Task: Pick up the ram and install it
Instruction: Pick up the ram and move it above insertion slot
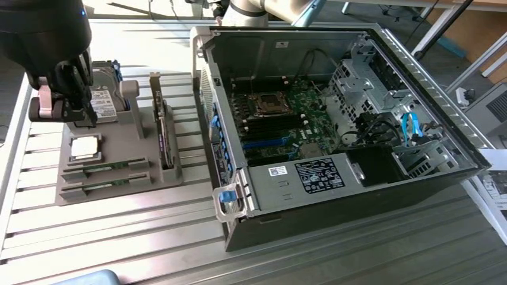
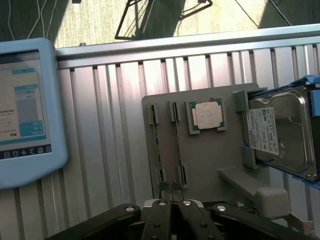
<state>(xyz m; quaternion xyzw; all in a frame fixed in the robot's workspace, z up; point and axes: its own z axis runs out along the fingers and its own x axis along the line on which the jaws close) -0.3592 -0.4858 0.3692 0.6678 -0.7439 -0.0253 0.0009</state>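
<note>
Two thin green ram sticks stand on edge in slots of a grey holder (image 1: 119, 148), one ram stick (image 1: 105, 168) (image 2: 156, 145) beside the other ram stick (image 1: 98, 189) (image 2: 178, 145). My gripper (image 1: 79, 113) (image 2: 172, 194) hangs above the holder, shut with its fingertips pressed together and nothing between them. In the wrist view the fingertips sit just past the near ends of the two sticks, apart from them. The open computer case (image 1: 333, 119) lies on the exterior view's right, its motherboard (image 1: 289, 119) exposed.
The holder also carries a hard drive (image 1: 103, 95) (image 2: 280, 130), a square silver processor (image 1: 85, 147) (image 2: 206, 116) and an upright expansion card (image 1: 162, 139). A blue-framed tablet (image 2: 25, 110) lies beside the holder on the ribbed metal table (image 1: 119, 237). Blue cables (image 1: 409, 127) sit inside the case.
</note>
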